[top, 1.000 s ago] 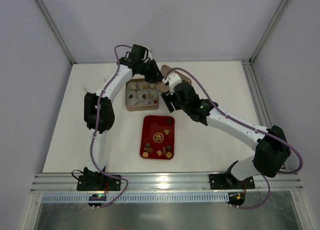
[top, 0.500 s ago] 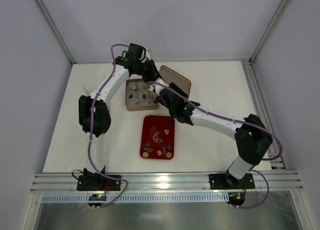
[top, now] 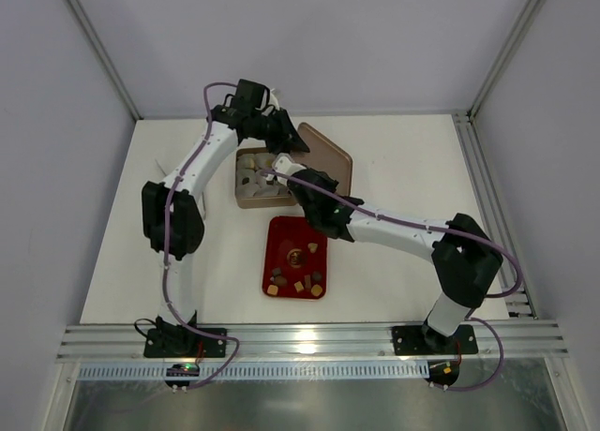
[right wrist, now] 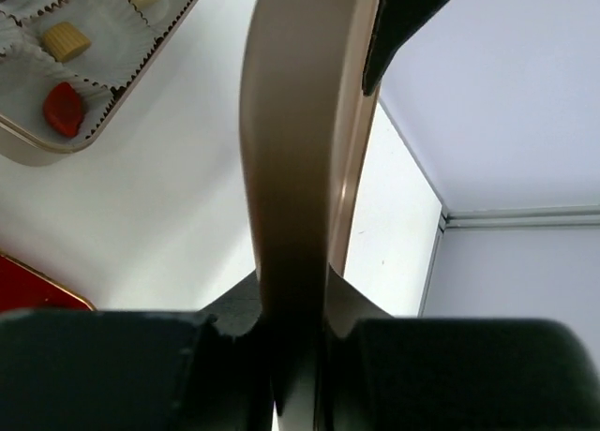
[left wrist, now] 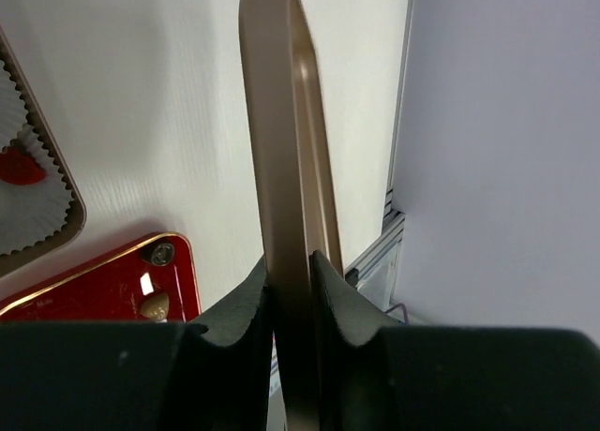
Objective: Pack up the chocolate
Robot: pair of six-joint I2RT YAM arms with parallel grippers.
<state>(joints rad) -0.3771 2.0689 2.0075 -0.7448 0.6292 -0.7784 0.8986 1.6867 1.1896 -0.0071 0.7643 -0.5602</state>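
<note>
Mostly tiny brown and tan chocolate [top: 298, 286]

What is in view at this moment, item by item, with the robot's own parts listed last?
table: one, white, under everything
tin: one, golden-brown, square, far middle of the table
paper cups: several, whitish, inside the tin
red tray: one, red with a gold edge, just nearer than the tin
chocolate: around nine, brown and tan, on the red tray; a few more pieces in the paper cups
lid: one, golden-brown, right of the tin, gripped by both grippers
arms: two, white with black joints, reaching to the lid
left gripper: black, shut on the lid
right gripper: black, shut on the lid
</note>
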